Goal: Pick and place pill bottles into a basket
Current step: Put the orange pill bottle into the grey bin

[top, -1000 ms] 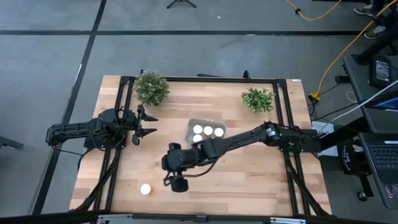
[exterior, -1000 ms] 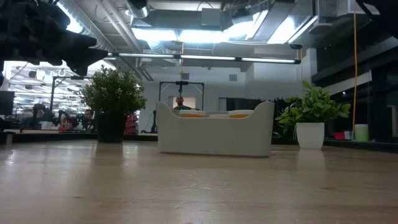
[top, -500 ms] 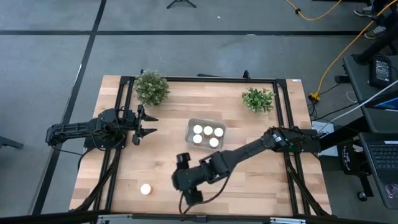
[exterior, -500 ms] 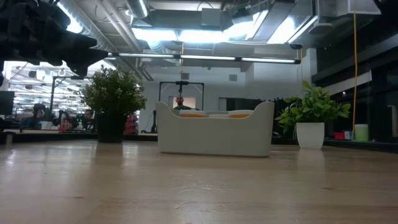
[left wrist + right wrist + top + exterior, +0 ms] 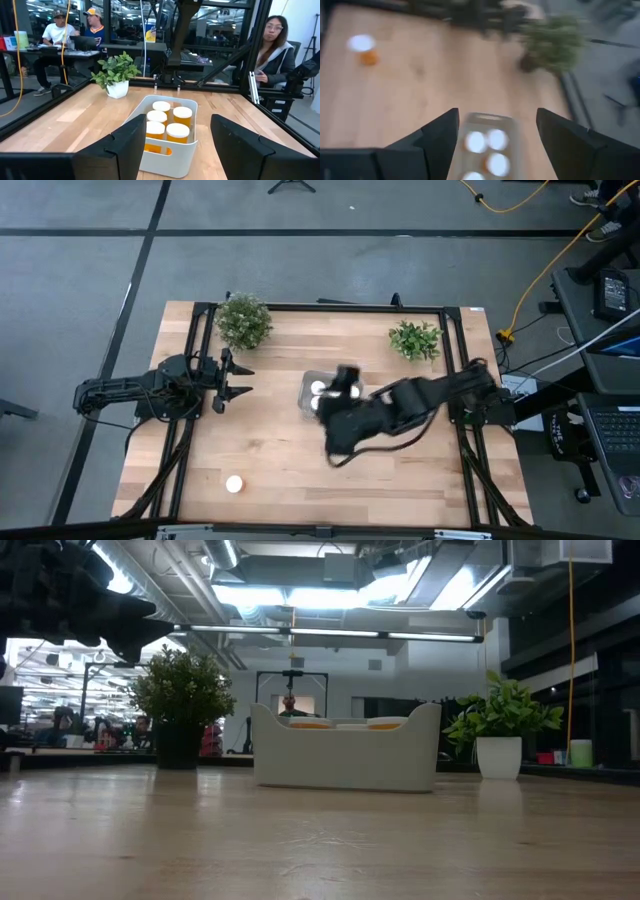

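Standing alone near the table's front edge, one pill bottle [image 5: 234, 484] waits. Farther in, the right gripper [image 5: 345, 380] hovers over the basket [image 5: 169, 150] with jaws apart and empty; five capped bottles [image 5: 177, 132] sit inside. The left gripper [image 5: 243, 380] waits half open, empty, left of the basket.

Basket [image 5: 176, 150]: off-white, rounded corners, low walls, flat on counter. Five pill bottles [image 5: 177, 133] upright inside basket, amber bodies, white caps, packed close. Another bottle [image 5: 234, 484] upright, well apart from basket, near counter's front edge.
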Controlling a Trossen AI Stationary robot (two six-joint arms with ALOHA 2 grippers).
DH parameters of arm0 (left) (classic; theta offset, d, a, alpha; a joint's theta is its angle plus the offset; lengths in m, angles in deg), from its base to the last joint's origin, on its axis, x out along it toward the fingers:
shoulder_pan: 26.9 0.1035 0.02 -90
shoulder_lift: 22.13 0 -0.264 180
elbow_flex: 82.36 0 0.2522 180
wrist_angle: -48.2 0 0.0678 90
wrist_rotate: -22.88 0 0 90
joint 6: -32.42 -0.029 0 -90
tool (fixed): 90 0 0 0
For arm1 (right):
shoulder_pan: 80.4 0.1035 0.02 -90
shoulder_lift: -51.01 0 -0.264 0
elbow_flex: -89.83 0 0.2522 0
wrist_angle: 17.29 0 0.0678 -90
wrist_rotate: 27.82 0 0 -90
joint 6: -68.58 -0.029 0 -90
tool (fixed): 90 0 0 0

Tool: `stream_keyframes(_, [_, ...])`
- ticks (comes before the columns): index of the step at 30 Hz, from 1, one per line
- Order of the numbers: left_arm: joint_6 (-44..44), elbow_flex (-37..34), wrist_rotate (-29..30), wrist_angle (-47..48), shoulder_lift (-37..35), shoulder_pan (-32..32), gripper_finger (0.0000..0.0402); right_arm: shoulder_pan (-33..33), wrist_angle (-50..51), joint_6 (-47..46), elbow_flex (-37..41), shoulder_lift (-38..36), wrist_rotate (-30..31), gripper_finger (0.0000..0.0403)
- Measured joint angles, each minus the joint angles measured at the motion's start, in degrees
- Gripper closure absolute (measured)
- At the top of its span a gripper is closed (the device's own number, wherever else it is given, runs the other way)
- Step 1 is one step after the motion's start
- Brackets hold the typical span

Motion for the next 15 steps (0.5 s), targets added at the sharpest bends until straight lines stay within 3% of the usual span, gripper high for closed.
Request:
stream_keyframes(3, [0.00,0.00,0.02,0.02,0.00,0.00,0.0184,-0.42,2.24,-2.46,0.92,-3.71,3.54,0.0136])
stream_keyframes(8, [0.02,0.00,0.01,0.00,0.00,0.00,0.0183,-2.27,-0.03,-5.42,9.32,-10.40,3.06,0.0136])
stream_keyframes(11, [0.02,0.00,0.00,0.00,0.00,0.00,0.0185,-3.77,-7.28,-4.70,18.70,-15.01,0.02,0.0136])
stream_keyframes(15, [0.00,0.00,0.01,0.01,0.00,0.00,0.0183,-6.80,-24.62,-2.26,34.24,-22.14,-6.34,0.0136])
